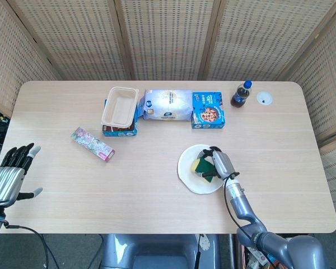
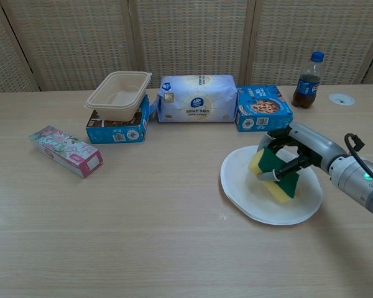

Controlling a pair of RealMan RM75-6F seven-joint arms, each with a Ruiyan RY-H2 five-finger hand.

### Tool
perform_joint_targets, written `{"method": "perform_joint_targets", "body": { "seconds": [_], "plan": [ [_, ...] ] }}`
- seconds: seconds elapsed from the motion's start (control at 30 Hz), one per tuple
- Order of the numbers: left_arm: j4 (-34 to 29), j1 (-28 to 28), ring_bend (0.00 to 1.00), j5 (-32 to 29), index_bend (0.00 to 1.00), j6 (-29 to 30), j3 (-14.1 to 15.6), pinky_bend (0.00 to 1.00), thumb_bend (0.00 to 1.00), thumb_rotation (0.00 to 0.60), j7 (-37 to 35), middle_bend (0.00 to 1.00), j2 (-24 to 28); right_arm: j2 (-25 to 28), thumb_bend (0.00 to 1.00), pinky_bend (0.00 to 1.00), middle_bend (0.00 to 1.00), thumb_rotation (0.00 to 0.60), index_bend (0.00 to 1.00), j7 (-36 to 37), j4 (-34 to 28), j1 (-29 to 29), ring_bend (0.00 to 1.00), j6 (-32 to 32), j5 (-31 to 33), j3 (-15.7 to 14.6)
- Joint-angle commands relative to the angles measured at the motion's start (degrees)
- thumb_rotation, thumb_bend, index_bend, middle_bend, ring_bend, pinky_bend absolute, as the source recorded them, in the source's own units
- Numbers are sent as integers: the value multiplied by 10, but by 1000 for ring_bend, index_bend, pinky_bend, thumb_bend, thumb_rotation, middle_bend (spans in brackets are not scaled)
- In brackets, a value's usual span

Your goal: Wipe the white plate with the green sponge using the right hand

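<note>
Sponge (image 2: 275,176) gripped in right hand (image 2: 292,156), fingers wrapped around it, pressed onto plate (image 2: 248,192) toward table's front right. Long axis running roughly front to back, hand on its right side. Left hand (image 1: 8,178) off front-left corner, fingers spread, holding nothing, well apart from plate.

Sponge (image 2: 275,175) on plate (image 2: 242,186) (cookie box (image 2: 263,108) behind).

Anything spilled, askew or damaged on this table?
Nothing spilled or damaged. Only oddity: the beige takeaway tray sits askew atop the blue box. The right hand holds the green sponge on the white plate.
</note>
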Motion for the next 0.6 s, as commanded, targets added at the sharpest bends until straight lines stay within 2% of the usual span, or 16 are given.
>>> {"method": "perform_joint_targets", "body": {
  "seconds": [0.03, 0.23, 0.6],
  "plan": [
    [0, 0, 0, 0, 0, 0, 0, 0, 0, 600, 0, 0, 0, 19, 145, 132, 556, 600, 495, -8, -27, -2, 369, 15, -10, 1],
    [-1, 0, 0, 2, 0, 0, 2, 0, 0, 600, 2, 0, 0, 40, 145, 132, 556, 600, 495, -33, -56, -10, 369, 10, -14, -12],
    [-1, 0, 0, 2, 0, 0, 2, 0, 0, 600, 2, 0, -1, 7, 146, 132, 556, 600, 495, -45, 4, -11, 369, -32, 4, -20]
  ]
}}
